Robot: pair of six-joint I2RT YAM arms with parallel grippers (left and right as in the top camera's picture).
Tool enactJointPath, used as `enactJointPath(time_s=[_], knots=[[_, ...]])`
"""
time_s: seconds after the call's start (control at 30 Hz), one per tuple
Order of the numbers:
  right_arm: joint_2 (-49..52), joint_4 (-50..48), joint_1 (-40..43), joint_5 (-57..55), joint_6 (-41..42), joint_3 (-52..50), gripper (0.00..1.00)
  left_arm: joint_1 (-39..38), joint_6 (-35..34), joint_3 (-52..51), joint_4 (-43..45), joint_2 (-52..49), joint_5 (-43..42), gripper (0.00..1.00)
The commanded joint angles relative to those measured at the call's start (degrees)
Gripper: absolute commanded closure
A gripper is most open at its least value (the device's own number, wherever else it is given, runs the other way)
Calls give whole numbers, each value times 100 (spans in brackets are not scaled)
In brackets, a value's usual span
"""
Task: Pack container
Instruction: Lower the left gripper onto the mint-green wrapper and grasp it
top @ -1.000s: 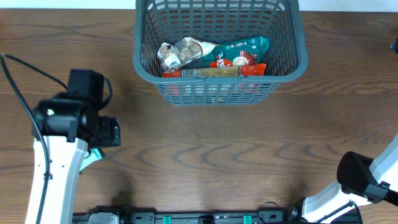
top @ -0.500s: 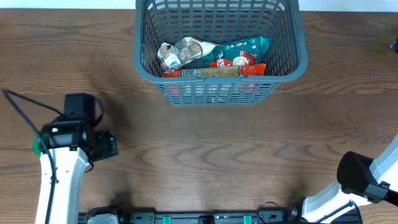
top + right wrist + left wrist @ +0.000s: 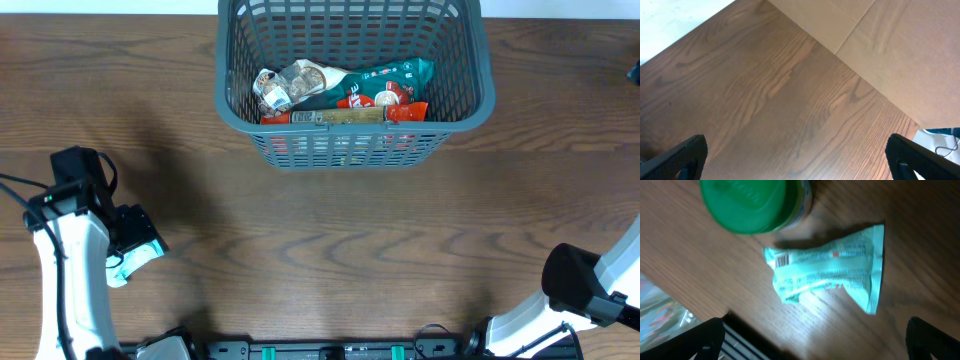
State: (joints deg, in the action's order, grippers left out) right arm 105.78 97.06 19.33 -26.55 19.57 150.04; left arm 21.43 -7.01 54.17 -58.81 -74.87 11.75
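The container point(image 3: 232, 108) is a dark grey lattice basket at the back middle of the table. It holds several packets: a teal and red one point(image 3: 385, 82) and a silvery brown one point(image 3: 290, 84). A light teal packet point(image 3: 830, 270) lies flat on the table near the front left edge and also shows in the overhead view point(image 3: 137, 259). My left gripper point(image 3: 812, 342) is open and empty, hovering above this packet. My right gripper point(image 3: 797, 160) is open and empty over bare wood at the front right.
A jar with a green lid point(image 3: 752, 205) stands right beside the teal packet. The table's front edge with a black rail point(image 3: 747, 335) is close to the packet. The right arm point(image 3: 585, 290) rests at the front right corner.
My left arm has moved left and toward the front edge of the table. The teal packet now shows beside its gripper. The basket and right arm have not moved.
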Motion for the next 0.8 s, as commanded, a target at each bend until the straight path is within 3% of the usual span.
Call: enactJointPath(time_s=[0.0, 0.77], knots=[[-42, 11, 85, -20, 98, -20, 1, 52, 116, -162, 184, -267, -103, 2], [-42, 11, 85, -20, 98, -20, 1, 52, -76, -1613, 2087, -1163, -210, 2]])
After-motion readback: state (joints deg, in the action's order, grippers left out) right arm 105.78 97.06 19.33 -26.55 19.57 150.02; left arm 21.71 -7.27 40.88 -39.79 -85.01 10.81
